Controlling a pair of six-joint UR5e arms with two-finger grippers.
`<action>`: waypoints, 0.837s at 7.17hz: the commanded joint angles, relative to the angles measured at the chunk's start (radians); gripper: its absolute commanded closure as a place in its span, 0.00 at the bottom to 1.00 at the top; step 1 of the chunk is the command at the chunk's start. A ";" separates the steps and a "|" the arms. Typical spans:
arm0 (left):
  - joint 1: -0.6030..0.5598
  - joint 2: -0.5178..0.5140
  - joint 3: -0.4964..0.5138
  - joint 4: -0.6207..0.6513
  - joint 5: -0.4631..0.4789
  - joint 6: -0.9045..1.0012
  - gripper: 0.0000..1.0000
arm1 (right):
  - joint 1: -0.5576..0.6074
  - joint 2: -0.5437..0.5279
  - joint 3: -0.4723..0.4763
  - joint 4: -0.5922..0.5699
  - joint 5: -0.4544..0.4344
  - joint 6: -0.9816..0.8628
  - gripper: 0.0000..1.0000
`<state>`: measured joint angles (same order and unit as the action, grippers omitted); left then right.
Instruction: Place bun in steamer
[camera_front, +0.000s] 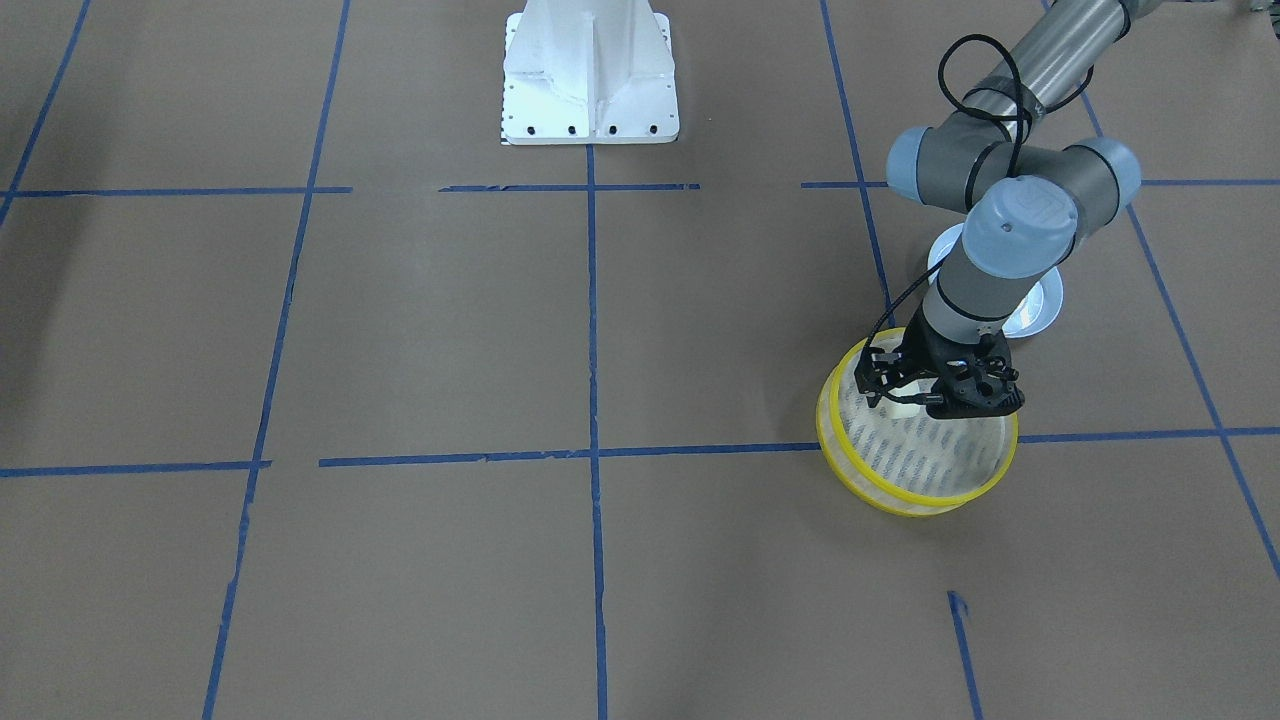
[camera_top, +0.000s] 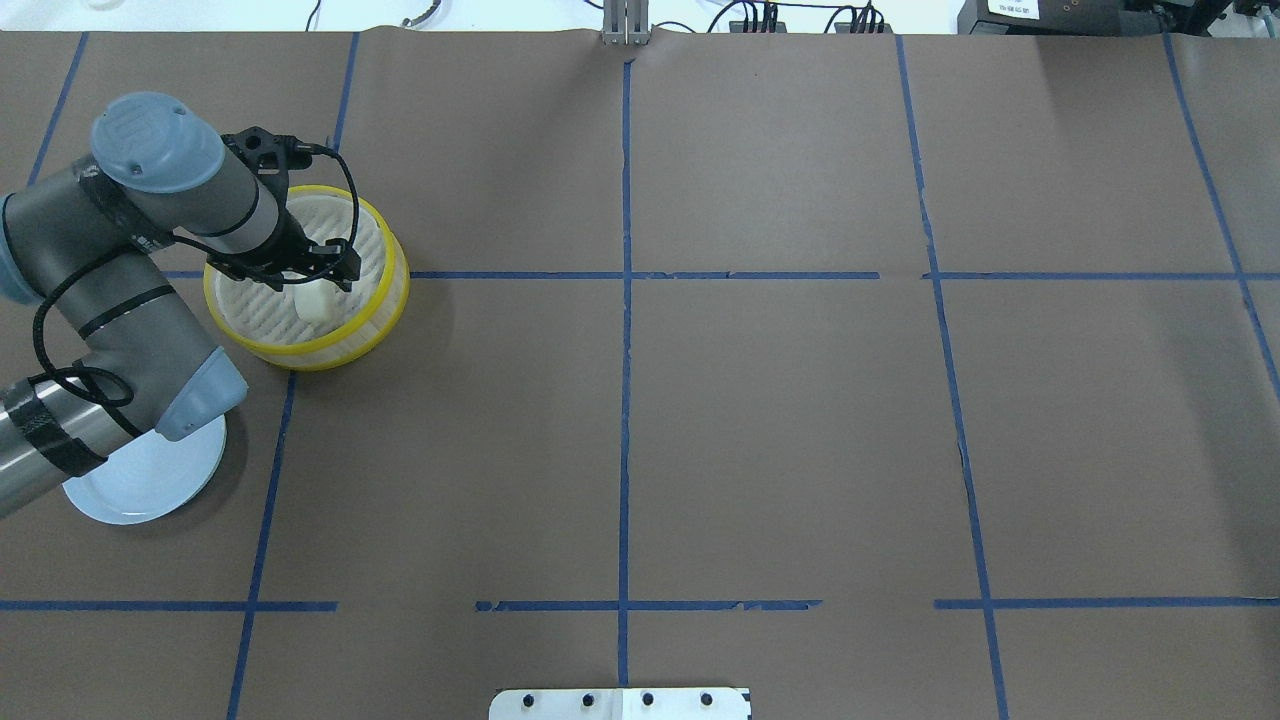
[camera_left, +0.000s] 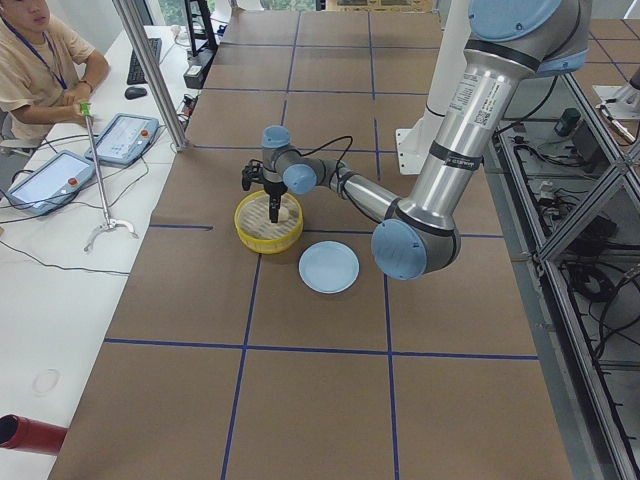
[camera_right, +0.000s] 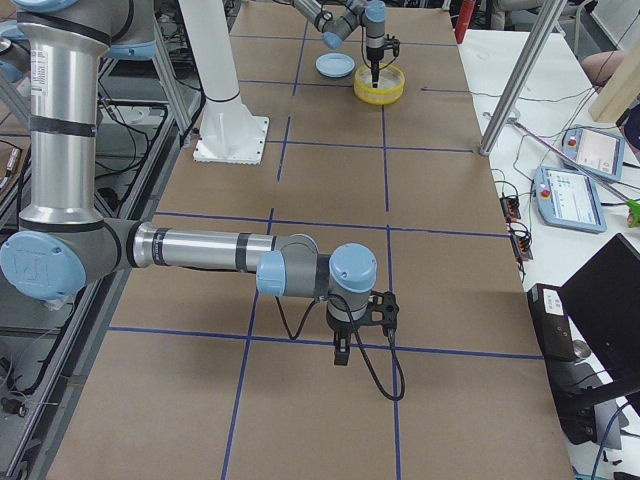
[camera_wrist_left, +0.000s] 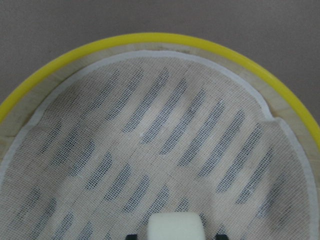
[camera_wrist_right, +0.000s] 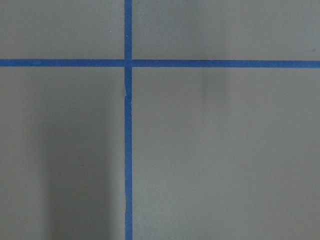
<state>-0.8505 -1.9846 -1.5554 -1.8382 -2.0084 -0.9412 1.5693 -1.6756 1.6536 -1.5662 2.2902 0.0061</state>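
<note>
Left wrist-mounted view had the small, cream-white, soft blocky bun closest to me, at the bottom edge, flanked by the dark fingertips of the left gripper. The jaws stood only a little wider than the bun, one on each side. A thin strip of mesh seemed to show between tip and bun, so I could not tell whether they were pinching it or standing free of it.

Past the bun ran the slotted whitish base under its mesh. Beyond that came the far bright yellow rim of the round, shallow, translucent-sided steamer, then the brown paper table.

From overhead, the bun sat inside the steamer, a little off-centre toward the robot's side. It was either on the base or just above it; I could not tell which. I judged the wrist was held pointing straight down so the soft lump would settle flat on the slots rather than catch the rim. The task looked all but finished, needing only a clean release and a straight lift.

The small, round, pale blue plate lay near the steamer on the robot's side, partly beneath the arm. The right gripper hung well apart from the steamer over a blue tape cross, I supposed to keep clear. It was fully open.
</note>
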 joint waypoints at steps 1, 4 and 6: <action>-0.127 0.010 -0.041 0.011 -0.080 0.132 0.16 | 0.000 -0.001 0.000 0.000 0.000 0.000 0.00; -0.394 0.143 -0.046 0.010 -0.281 0.525 0.17 | 0.000 0.001 0.000 0.000 0.000 0.000 0.00; -0.536 0.254 -0.046 0.013 -0.300 0.742 0.17 | 0.000 0.001 0.000 0.000 0.000 0.000 0.00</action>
<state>-1.2995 -1.7966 -1.6012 -1.8279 -2.2886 -0.3346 1.5693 -1.6752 1.6536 -1.5662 2.2902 0.0061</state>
